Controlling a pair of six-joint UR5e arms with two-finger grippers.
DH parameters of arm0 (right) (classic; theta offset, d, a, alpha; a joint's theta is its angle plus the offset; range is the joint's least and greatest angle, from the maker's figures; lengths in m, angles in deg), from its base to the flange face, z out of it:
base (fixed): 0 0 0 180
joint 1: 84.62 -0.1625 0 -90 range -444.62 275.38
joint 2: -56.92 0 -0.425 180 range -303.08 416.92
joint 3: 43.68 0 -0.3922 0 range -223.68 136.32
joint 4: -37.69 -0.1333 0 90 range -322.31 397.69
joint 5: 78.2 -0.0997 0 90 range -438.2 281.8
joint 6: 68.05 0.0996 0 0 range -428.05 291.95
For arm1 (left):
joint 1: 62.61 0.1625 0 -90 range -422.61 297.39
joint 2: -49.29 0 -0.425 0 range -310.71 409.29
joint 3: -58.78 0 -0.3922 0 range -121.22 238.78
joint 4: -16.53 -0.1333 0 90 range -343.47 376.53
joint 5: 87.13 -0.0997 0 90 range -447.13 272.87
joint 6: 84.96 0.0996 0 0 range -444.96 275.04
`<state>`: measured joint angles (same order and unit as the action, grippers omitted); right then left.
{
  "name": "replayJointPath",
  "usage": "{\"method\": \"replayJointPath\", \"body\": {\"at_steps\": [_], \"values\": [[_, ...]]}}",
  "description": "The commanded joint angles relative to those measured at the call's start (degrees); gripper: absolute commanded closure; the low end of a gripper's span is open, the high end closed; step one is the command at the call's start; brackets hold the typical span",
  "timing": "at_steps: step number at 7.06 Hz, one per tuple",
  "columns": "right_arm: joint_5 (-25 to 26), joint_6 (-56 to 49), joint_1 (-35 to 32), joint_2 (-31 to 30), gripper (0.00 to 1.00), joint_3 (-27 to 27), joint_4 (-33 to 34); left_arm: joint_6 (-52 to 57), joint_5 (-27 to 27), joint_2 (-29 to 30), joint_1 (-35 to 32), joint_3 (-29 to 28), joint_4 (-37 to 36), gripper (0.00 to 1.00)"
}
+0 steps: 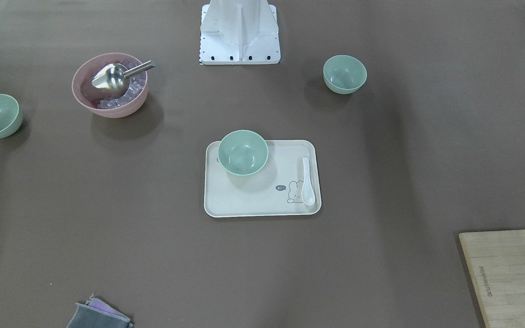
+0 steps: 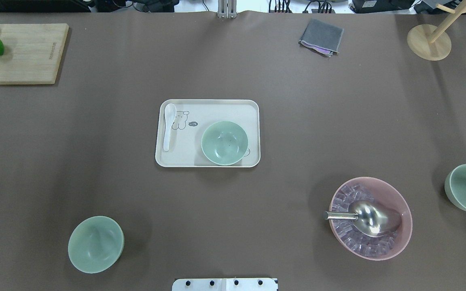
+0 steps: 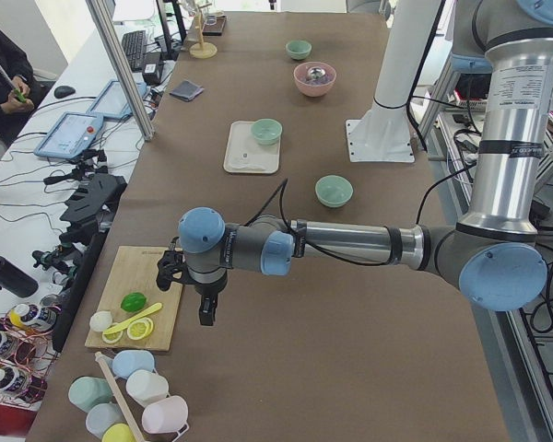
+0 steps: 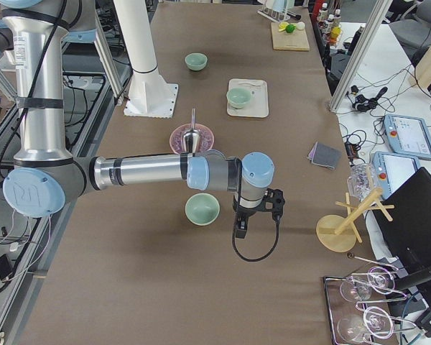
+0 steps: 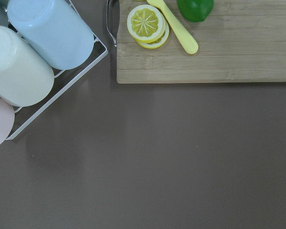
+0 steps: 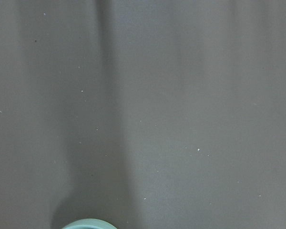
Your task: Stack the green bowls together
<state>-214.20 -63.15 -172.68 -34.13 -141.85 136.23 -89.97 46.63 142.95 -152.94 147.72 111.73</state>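
Lying apart: 3 green bowls (image 2: 224, 143), 1 at tray (image 2: 208, 102) rim — left gripper (image 3: 205, 316), right gripper (image 4: 241, 231) spread unclear.

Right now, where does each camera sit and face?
Front-facing: across brown table, facing robot; white base at top.
Overhead: above table, facing straight down; base at bottom.
Left: table's left end; left arm near.
Right: table's right end; right arm near.
Left wrist: above wooden cutting board; no body.
Right wrist: down on table; no body.
First two share the rectangular cream tray.
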Motion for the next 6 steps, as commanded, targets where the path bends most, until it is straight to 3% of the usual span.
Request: {"method": "replayJointPath", "body": {"at_steps": [1,6], "values": [[-0.1,0.0,0.0,0.0,0.0,-0.1,0.0,0.1,0.1,-1.3,-0.1,0.7,0.1,0.02],[-0.1,0.0,0.0,0.2,0.0,-0.5,0.0,0.1,-0.1,-1.5,-0.1,0.6,0.0,0.02]]}}
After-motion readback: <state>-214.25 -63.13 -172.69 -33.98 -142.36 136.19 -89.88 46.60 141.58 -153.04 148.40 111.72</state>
